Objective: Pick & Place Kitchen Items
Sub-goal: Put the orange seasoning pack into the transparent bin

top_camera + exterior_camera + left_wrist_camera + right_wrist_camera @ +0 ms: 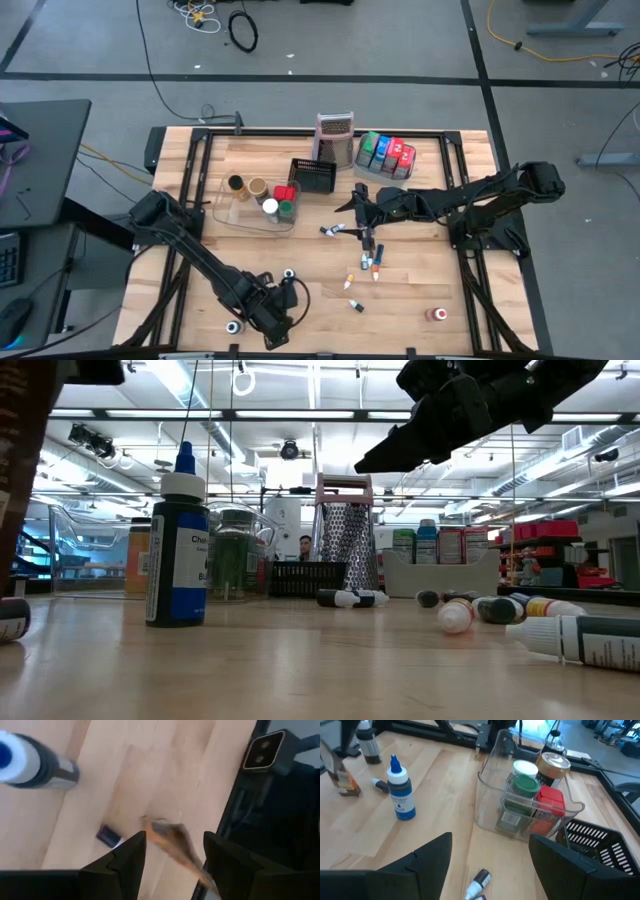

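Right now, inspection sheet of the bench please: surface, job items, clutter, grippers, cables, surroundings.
Surface: wooden table, small bottles at centre.
Job items: lidded jars in the clear tub; packets in the grey tray; small bottles lying loose; blue-capped bottle upright.
Clutter: box grater, black mesh basket.
Grippers: left gripper open, above the table near the front edge, a blurred brown thing between its fingers; right gripper open above mid-table.
Cables: loose on the floor.
Surroundings: lab room; person far behind the basket.
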Controlling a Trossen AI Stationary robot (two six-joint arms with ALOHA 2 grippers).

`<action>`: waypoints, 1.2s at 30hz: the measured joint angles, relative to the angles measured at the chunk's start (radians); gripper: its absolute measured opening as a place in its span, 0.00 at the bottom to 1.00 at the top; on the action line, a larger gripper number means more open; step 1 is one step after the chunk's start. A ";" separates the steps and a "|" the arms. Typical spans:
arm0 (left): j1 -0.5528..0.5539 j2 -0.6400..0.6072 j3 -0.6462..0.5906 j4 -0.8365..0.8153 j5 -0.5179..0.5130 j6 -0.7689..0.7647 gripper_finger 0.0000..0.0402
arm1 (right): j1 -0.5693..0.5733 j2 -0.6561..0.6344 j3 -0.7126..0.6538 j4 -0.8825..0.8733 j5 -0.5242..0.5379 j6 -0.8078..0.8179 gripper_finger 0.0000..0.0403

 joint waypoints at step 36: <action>0.113 -0.040 0.350 -0.727 -0.190 0.270 0.01 | 0.000 0.000 0.000 0.003 0.000 0.000 0.68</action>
